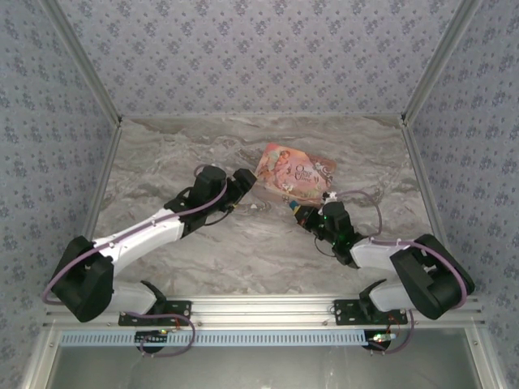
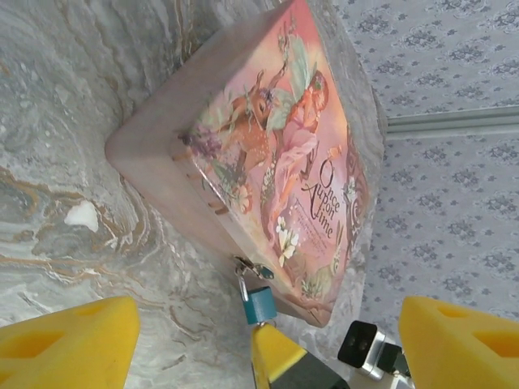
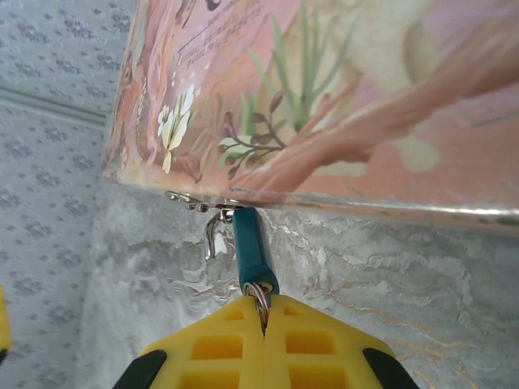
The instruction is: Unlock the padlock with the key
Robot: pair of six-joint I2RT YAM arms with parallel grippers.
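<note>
- A teal padlock [image 3: 253, 247] hangs mid-frame in the right wrist view, from the hasp [image 3: 199, 203] on the edge of a pink picture box [image 3: 340, 97].
- The right gripper [image 3: 262, 314], bottom centre, is clenched on the silvery key [image 3: 259, 296] at the padlock's lower end.
- The left gripper [image 1: 243, 180], centre of the overhead view, sits by the box's left corner with its yellow fingers [image 2: 69, 340] spread wide, grasping nothing.
- The box lies on a marbled table [image 1: 243, 251].

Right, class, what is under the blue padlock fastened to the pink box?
What looks like the key, silvery metal, meets the padlock from below, pinched between the shut yellow right fingers. Its blade and the keyhole are covered, so its depth cannot be seen.
</note>
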